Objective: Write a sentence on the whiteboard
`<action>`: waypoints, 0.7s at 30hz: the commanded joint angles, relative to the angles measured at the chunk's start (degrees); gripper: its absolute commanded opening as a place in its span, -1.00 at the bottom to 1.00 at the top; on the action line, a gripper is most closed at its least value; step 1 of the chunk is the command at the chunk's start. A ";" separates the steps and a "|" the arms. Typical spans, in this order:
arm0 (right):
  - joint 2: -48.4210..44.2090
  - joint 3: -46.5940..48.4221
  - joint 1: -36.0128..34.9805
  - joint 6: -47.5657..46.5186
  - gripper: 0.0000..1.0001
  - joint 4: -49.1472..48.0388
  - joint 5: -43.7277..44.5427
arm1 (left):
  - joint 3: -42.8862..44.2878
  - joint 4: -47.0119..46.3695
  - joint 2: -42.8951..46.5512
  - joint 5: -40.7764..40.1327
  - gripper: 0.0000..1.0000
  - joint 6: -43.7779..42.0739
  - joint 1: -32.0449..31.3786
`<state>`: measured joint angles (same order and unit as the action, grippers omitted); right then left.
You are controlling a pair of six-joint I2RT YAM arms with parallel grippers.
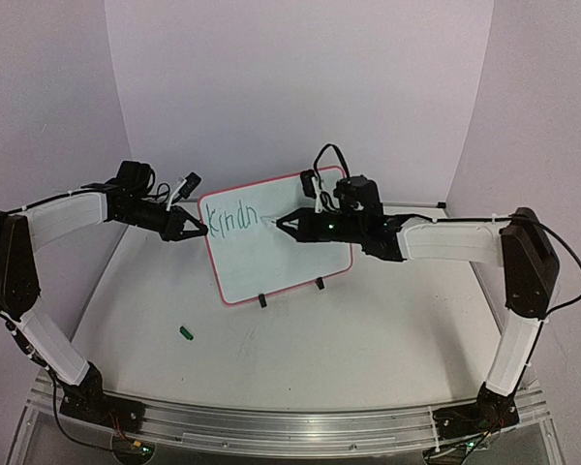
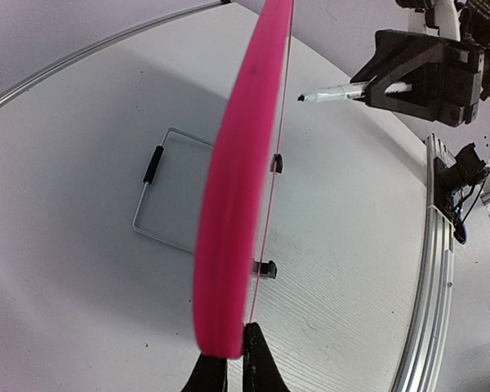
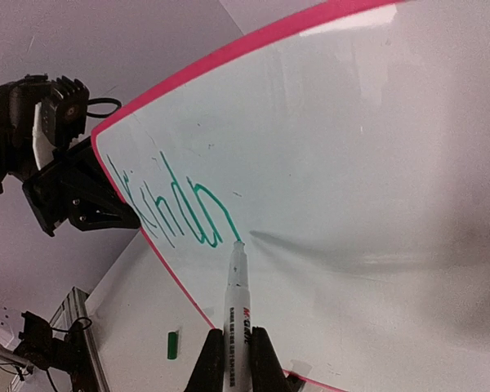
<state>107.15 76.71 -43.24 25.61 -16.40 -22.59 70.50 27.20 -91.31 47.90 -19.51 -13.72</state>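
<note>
Rail [image 1: 271, 422] — white tabletop [image 1: 387, 339], whiteboard [image 1: 281, 263], pale walls [image 1: 300, 87]

Green lettering [image 1: 230, 219] on a white whiteboard [image 1: 281, 266] framed in red.
Frame bright pink-red from the left wrist view, over two small black feet [image 1: 262, 301]; marker [image 3: 231, 322] white-barrelled, tipped green, printed in red and black; small green cap [image 1: 185, 332] on a white table [image 1: 368, 339] with faint wood grain; arms [image 1: 73, 215] white-shelled with black joints; rail [image 1: 290, 426] silver, ribbed lengthwise; backdrop [image 1: 300, 87] pale lilac, plain and unpatterned.
</note>
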 commanded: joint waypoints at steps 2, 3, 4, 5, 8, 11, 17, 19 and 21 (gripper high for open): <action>-5.37 -0.35 0.33 -0.22 -1.00 -1.88 -0.01 | 1.04 2.60 -0.12 -3.34 -1.00 -1.80 -0.16; -5.02 0.11 0.41 -0.33 -1.00 -1.88 0.09 | 0.99 2.59 -0.18 -3.34 -1.00 -1.76 -0.19; -4.57 0.44 0.48 -0.35 -1.00 -1.88 0.07 | 0.96 2.60 -0.11 -3.34 -1.00 -1.74 -0.20; -4.20 0.83 0.51 -0.32 -1.00 -1.88 -0.03 | 0.96 2.64 -0.10 -3.34 -1.00 -1.73 -0.17; -2.82 1.93 0.61 -0.13 -1.00 -1.88 -0.39 | 0.87 2.59 -0.05 -3.41 -1.00 -1.74 -0.21; -1.54 3.01 0.65 -0.02 -1.00 -1.88 -0.87 | 0.91 2.60 -0.09 -3.32 -1.00 -1.71 -0.19; 0.71 4.81 0.99 0.49 -1.00 -1.88 -1.76 | 0.96 2.61 -0.19 -3.43 -1.00 -1.77 -0.18; 1.06 5.10 1.13 0.63 -1.00 -1.88 -1.69 | 0.96 2.62 -0.19 -3.43 -1.00 -1.77 -0.18; 1.15 4.97 1.28 0.73 -1.00 -1.88 -1.35 | 0.96 2.60 -0.17 -3.43 -1.00 -1.80 -0.18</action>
<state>107.46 79.20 -42.48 25.80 -16.71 -23.55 70.50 27.22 -91.31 47.90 -19.53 -13.72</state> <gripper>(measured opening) 0.067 0.040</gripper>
